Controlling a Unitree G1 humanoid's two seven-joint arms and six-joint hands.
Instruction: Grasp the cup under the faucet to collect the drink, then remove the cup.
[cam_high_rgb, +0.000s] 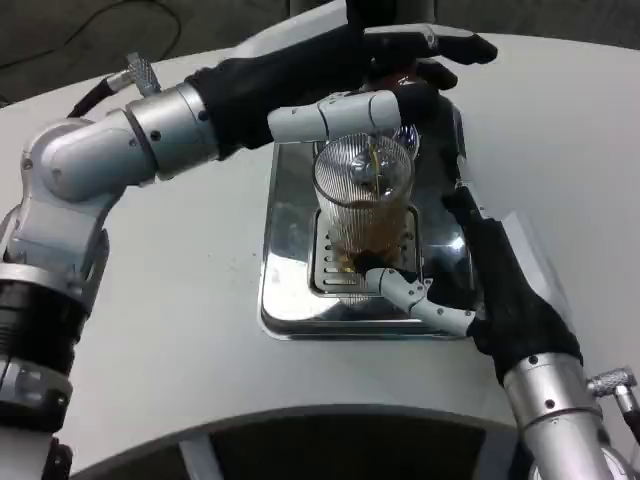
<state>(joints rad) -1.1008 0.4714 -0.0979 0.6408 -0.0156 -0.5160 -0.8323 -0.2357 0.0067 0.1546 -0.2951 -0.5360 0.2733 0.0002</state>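
Observation:
A clear ribbed cup (362, 200) stands on the grille of a chrome drip tray (288, 290), under the faucet (400, 95). Brown drink fills its lower part, and a thin stream (375, 160) runs into it from above. My right hand (490, 285) reaches for the cup low down, with the thumb across the near side and the fingers up along the right side. My left hand (390, 70) reaches over from the left and holds the faucet handle at the top, its fingers laid over it and the thumb in front. The hand hides most of the faucet.
The white round table (170, 330) spreads to the left and right of the tray. Its near edge curves just below the tray. My left forearm (130, 140) crosses the table's upper left above the surface.

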